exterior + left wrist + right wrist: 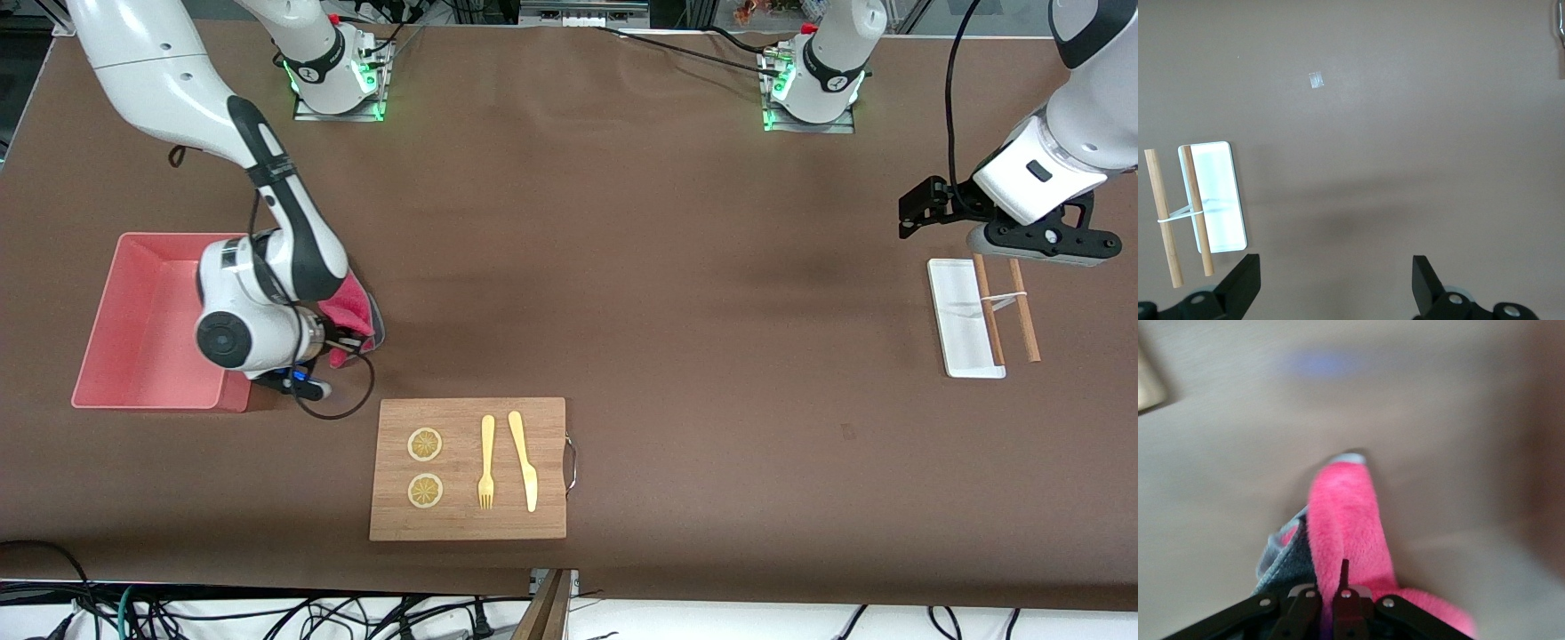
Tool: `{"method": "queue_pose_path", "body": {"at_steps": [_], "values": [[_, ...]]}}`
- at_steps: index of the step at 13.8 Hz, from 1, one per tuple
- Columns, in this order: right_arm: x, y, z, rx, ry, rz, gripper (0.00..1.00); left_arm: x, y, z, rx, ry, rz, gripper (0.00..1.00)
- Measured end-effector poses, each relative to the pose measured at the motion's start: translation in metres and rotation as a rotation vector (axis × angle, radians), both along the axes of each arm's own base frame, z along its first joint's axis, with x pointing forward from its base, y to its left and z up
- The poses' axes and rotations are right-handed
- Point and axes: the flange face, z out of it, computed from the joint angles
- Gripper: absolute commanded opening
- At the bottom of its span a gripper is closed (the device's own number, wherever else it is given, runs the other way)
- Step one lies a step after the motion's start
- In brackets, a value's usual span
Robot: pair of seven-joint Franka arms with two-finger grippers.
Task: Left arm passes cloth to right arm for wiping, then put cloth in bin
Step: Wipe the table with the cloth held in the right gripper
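Note:
The crimson-pink cloth (349, 308) with its grey reverse hangs from my right gripper (345, 342), which is shut on it just beside the wall of the salmon-pink bin (142, 342) that faces the middle of the table. In the right wrist view the cloth (1345, 520) trails from the closed right gripper (1331, 590) over the brown table, with a grey fold beside the pink. My left gripper (1042, 251) waits at the left arm's end of the table, above the white tray. It is open (1336, 267), with nothing between its fingers.
A wooden board (467, 524) carrying two lemon slices, a fork and a knife lies nearer the front camera than the cloth. A white flat tray (956, 311) with a banded pair of wooden sticks (1027, 311) sits under the left gripper; both show in the left wrist view too: tray (1215, 193), sticks (1161, 213).

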Motion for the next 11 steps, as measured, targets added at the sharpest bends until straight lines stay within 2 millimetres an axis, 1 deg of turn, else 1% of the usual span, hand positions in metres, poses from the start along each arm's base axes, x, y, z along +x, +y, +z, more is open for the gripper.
{"method": "queue_pose_path", "body": {"at_steps": [3,6,9,10,11], "values": [[-0.009,0.056,0.003,0.014,-0.033,-0.082,0.00,0.001,0.005,-0.002,0.000,0.004,0.009,1.00],[-0.017,0.101,0.003,0.035,-0.072,-0.170,0.00,0.002,0.013,-0.003,0.001,0.011,0.023,1.00],[-0.027,0.143,0.002,0.062,-0.097,-0.274,0.00,0.002,0.014,-0.004,0.001,0.013,0.024,1.00],[-0.031,0.154,0.003,0.067,-0.097,-0.291,0.00,0.002,0.014,-0.004,0.001,0.014,0.024,1.00],[-0.034,0.158,0.003,0.068,-0.096,-0.292,0.00,0.002,0.014,-0.004,0.001,0.014,0.024,1.00]]}}
